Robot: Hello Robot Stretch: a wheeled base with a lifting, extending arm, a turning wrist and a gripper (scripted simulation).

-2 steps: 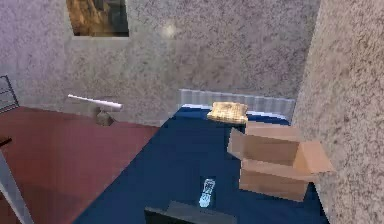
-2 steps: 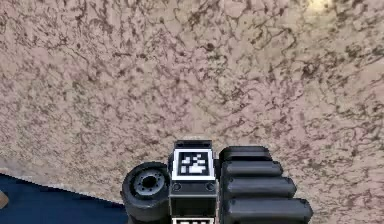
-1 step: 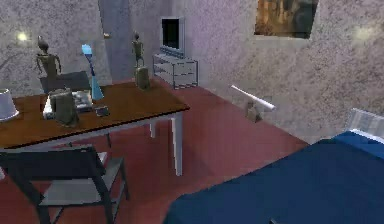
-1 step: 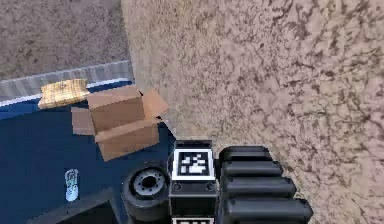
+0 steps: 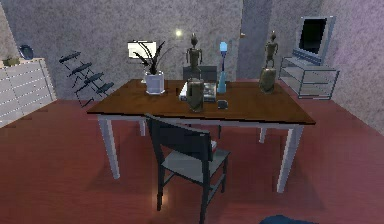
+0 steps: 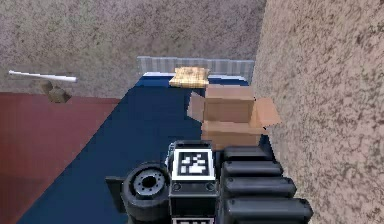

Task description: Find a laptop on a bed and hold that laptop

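Evidently early | bed (image 6: pixel 105 140), cardboard box (image 6: pixel 236 116) seen beyond tool (image 6: pixel 142 190) | laptop yet to be found | tool's hold cannot be told

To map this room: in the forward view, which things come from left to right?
white dresser → dark tiered rack → potted plant → slim blue bottle → tall statue → television
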